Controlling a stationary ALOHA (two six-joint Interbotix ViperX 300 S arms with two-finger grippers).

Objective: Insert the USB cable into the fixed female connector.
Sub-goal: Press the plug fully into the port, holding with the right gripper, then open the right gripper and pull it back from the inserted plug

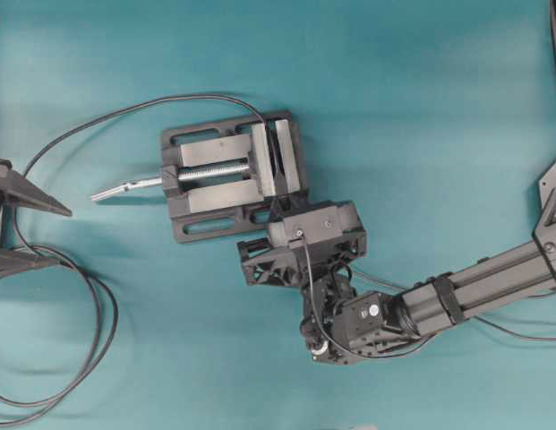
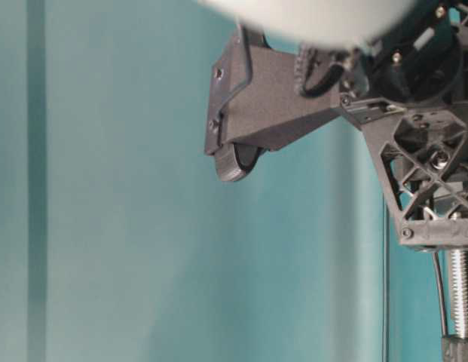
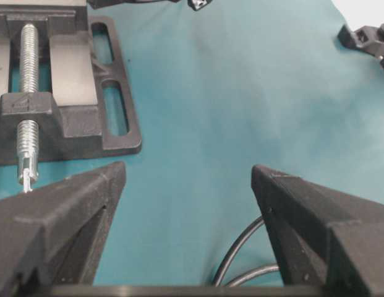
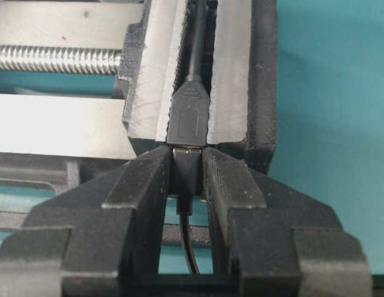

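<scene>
**USB plug held at the mouth of the clamped connector**

The right claw (image 4: 187, 170) is seen pinching the USB cable (image 4: 189, 238) just behind its plug, with the two fingers pressed against the plug body from either side. The cable's thin dark lead is seen running back between the fingers towards the wrist camera. The plug's front end is met by the fixed female connector (image 4: 188, 119), a small black body clamped upright between the pale metal faces of the vise (image 4: 148, 80). Plug and connector are shown end to end and in line; how deep the plug sits cannot be told. The connector's own dark cable is led away up the slot between the vise faces.

In the overhead view, the vise (image 1: 233, 175) is set on the teal tabletop (image 1: 421, 90), its threaded screw pointing left. The right claw (image 1: 279, 213) is placed at the lower right edge of the vise, and the plug itself is hidden beneath the wrist. The long looping cable (image 1: 81, 296) is laid from the top of the vise round to the left and down into several loops.

The left claw (image 3: 188, 185) is held spread wide, nothing between its fingers, near the left edge of the overhead view and well apart from the vise.
</scene>
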